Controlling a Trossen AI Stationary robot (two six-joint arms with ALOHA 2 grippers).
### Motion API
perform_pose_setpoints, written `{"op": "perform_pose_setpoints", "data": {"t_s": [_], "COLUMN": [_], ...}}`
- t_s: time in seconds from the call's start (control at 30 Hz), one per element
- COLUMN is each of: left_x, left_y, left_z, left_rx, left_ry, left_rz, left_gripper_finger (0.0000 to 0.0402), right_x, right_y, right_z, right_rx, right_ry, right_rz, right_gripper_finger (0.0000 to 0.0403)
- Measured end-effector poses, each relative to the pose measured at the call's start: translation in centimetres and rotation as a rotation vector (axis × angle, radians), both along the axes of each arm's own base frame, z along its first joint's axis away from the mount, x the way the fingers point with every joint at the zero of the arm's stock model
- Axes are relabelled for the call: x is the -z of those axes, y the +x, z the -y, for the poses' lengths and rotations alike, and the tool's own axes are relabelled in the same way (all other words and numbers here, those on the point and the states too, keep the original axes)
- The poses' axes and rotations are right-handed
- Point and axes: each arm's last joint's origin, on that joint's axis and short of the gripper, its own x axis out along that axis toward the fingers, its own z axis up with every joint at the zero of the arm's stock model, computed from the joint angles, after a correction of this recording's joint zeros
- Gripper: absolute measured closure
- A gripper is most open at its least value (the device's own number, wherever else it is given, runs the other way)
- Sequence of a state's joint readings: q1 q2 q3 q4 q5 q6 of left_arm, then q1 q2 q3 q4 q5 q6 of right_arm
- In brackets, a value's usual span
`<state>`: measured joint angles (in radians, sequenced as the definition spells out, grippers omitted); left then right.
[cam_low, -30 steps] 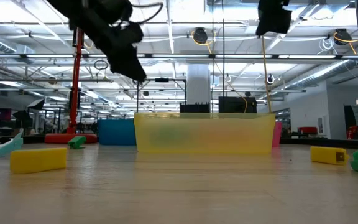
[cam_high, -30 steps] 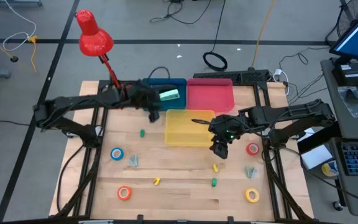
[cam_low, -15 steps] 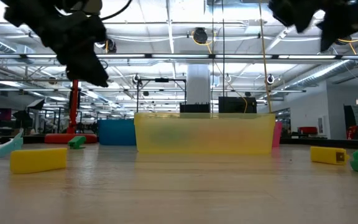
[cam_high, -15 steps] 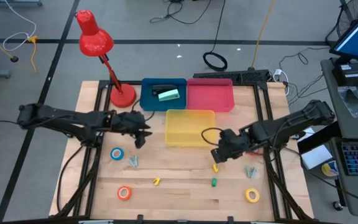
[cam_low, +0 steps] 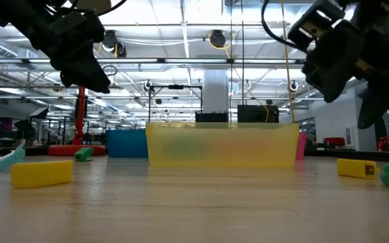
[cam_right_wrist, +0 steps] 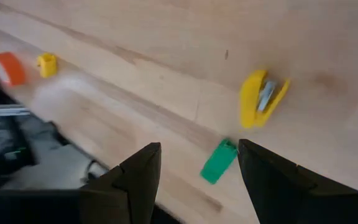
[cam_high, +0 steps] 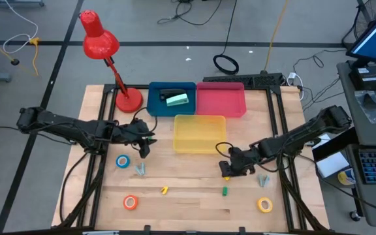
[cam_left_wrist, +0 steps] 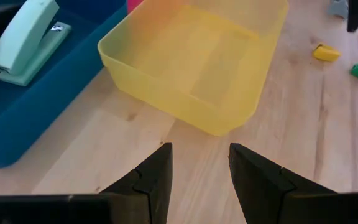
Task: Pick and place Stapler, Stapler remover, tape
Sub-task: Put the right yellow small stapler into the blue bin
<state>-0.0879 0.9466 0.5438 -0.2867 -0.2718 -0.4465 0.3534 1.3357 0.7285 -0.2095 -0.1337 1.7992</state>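
Observation:
My left gripper (cam_high: 142,145) hangs open above the table, left of the yellow bin (cam_high: 200,134); the left wrist view shows its fingers apart (cam_left_wrist: 197,171) over bare wood. My right gripper (cam_high: 226,170) is open too (cam_right_wrist: 197,165), low beside a small yellow stapler (cam_right_wrist: 263,96) and a green one (cam_right_wrist: 218,160). A mint stapler (cam_high: 177,99) lies in the blue bin (cam_high: 155,104). Blue tape (cam_high: 122,161), orange tape (cam_high: 130,202) and yellow tape (cam_high: 265,205) lie flat on the table. The red tape is hidden under the right arm. Grey staple removers (cam_high: 140,170) (cam_high: 263,179) lie nearby.
A pink bin (cam_high: 220,101) stands beside the blue one at the far side. A red desk lamp (cam_high: 128,99) stands at the far left. Another small yellow stapler (cam_high: 164,190) lies near the front. The green stapler (cam_high: 225,191) lies just nearer than my right gripper.
My left gripper has moved from over the blue bin toward the near left and come down beside the yellow bin. My right gripper has moved toward the near edge and sunk toward the small yellow stapler; its arm now covers the red tape.

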Motion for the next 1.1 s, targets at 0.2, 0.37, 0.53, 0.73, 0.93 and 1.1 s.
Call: {"op": "perform_pose_setpoints", "data": {"t_s": [0.2,0.37,0.53,0.73,0.93,1.1], "left_x": [0.0,0.0,0.0,0.0,0.0,0.0], "left_y": [0.0,0.0,0.0,0.0,0.0,-0.1], "left_z": [0.0,-0.1,-0.1,-0.1,-0.1,-0.1], "left_rx": [0.001,-0.001,-0.003,-0.001,0.005,0.003], "left_ry": [0.005,0.029,0.041,0.043,0.051,0.059], "left_rz": [-0.002,-0.005,-0.006,-0.007,-0.013,-0.016], "left_gripper_finger": [0.0245,0.0245,0.0245,0.0245,0.0245,0.0245], "right_x": [1.1,1.2,1.2,0.4,-2.4,-3.8], "right_y": [-0.3,-0.3,-0.3,-0.7,-2.8,-3.8], "right_z": [0.1,0.1,0.2,-0.8,-2.0,-1.9], "right_rx": [0.085,0.095,0.099,0.081,0.159,0.27], "right_ry": [0.077,0.076,0.028,0.088,0.068,-0.05], "right_rz": [0.02,0.015,0.04,0.035,-0.052,-0.014], "right_gripper_finger": [0.0196,0.0196,0.0197,0.0199,0.0196,0.0196]}}
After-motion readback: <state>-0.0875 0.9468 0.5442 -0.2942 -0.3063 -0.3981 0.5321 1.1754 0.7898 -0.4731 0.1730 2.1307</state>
